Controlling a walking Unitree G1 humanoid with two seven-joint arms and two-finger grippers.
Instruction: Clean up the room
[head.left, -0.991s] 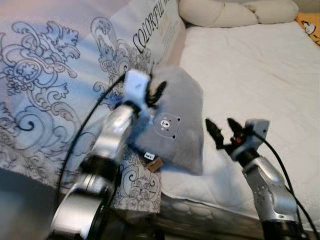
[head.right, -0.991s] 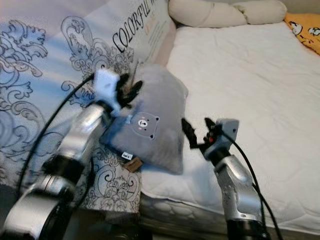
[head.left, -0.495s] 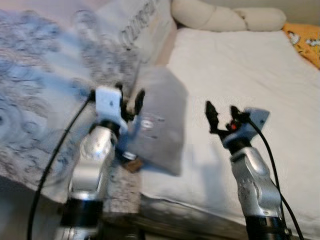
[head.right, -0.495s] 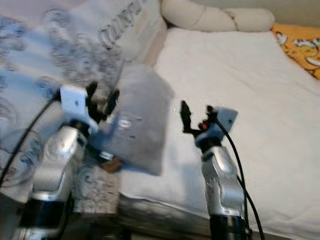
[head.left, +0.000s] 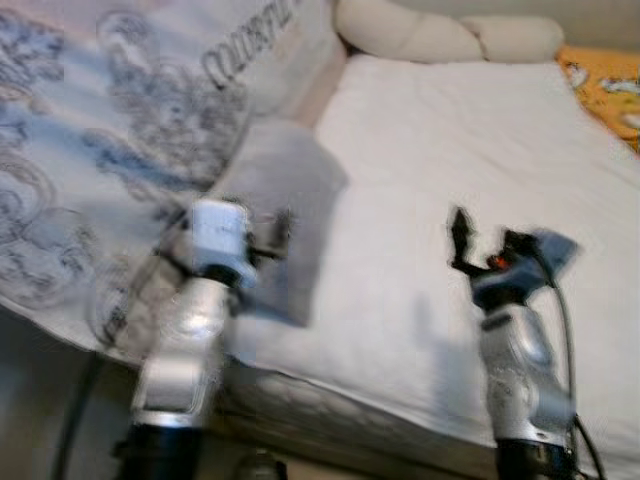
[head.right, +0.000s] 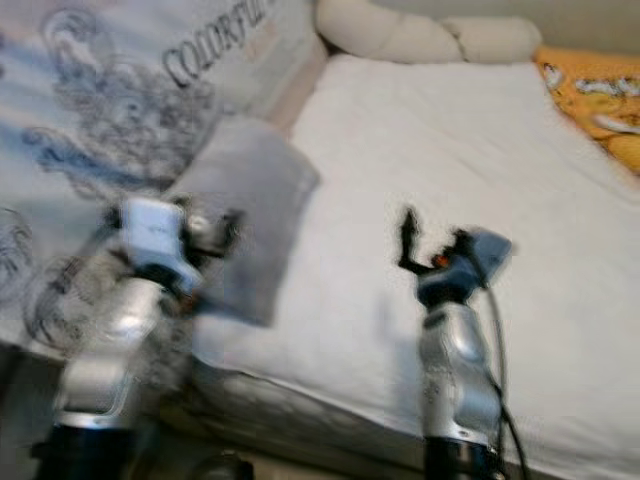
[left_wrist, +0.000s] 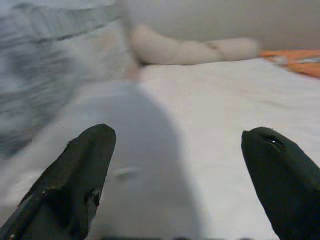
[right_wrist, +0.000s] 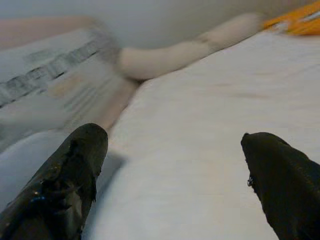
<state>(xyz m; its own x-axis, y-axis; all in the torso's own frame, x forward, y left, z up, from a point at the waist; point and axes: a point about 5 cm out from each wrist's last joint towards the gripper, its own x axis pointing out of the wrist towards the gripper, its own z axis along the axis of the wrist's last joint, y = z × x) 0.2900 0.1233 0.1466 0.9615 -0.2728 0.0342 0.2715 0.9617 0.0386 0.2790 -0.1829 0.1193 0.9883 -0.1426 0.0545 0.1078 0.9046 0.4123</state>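
One grey cushion (head.left: 280, 190), one patterned quilt (head.left: 110, 140), two cream pillows (head.left: 400, 30) and one orange cloth (head.left: 605, 85) are counted

Two silver, cylindrical arms rise from the lower frame. Left gripper (head.left: 268, 232): white wrist housing, black fingers. Right gripper (head.left: 473, 240): blue-grey housing, small red mark, black fingers. Black cables trail along both forearms.

Both arms raised forward, left tool (left_wrist: 175, 175) and right tool (right_wrist: 175, 175) spread wide.
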